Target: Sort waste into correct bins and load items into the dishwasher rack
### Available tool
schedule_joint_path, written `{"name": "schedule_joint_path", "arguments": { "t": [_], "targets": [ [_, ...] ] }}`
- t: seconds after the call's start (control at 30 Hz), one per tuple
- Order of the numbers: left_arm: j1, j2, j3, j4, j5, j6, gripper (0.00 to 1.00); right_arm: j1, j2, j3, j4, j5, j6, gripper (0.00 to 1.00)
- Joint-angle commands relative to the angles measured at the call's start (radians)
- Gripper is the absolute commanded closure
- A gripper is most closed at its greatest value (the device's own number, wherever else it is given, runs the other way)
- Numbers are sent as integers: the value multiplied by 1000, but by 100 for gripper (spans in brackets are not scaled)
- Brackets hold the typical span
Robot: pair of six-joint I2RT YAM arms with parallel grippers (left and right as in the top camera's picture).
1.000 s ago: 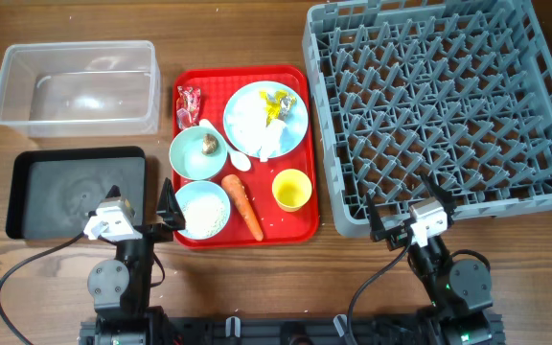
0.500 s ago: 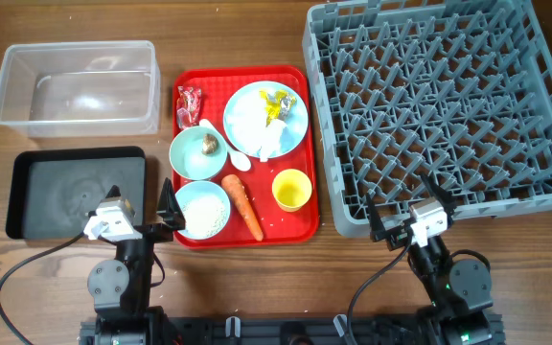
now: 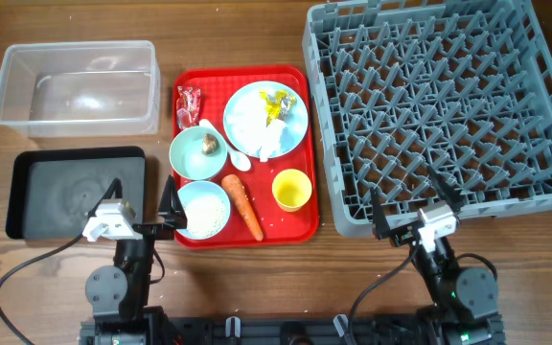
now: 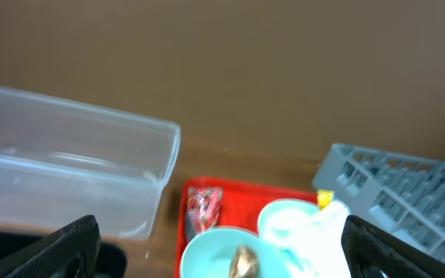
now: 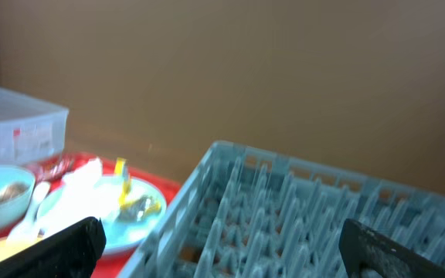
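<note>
We're at the start, nothing sorted: left gripper and right gripper both spread wide and empty, carrot lying on the red tray beside the rice bowl, and we're raising both grippers a little.

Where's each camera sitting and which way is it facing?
Overhead: above the table, looking straight down on the red tray and rack; left gripper and right gripper at the bottom edge.
Left wrist: low, facing across to the clear tub; own fingers in bottom corners.
Right wrist: low, facing across the rack; own fingers likewise.
Shared: both wrist views catch the plate.
</note>
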Motion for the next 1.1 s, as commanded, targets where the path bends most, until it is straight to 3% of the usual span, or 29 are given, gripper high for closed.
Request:
{"name": "schedule_joint_path", "arguments": {
  "t": [0.0,0.13,0.23,0.27,0.33,0.43,0.57,0.7,0.83,0.93,1.07],
  "targets": [
    [-3,-6,10,28,45,27,0,-2,0,35,63,26,1,0],
    [-3,118,148,16,45,89,0,-2,77,215,60,44,-11,0],
    [-3,349,342,-65,45,161,0,-2,286,405,47,43,-95,0],
    [-4,521,502,-159,45,161,0,-2,415,514,25,43,-109,0],
    [-4,705,687,-295,46,160,0,-2,563,649,-35,45,-111,1],
    [-58,1073,1111,-654,49,161,0,-3,818,906,-254,56,-106,0],
    [-205,1444,1432,-903,49,160,0,-42,1123,1101,-521,-14,-105,0],
    [-304,1645,1442,-922,130,149,0,-48,1309,1102,-584,-77,-104,0],
    [-346,1769,1441,-1009,135,152,1,-48,1385,1102,-634,-116,-45,0],
    [-346,1817,1426,-1064,134,100,27,-48,1390,1101,-642,-116,-18,0],
    [-346,1858,1315,-968,134,47,40,-48,1390,1101,-652,-116,-21,9]
  ]
}}
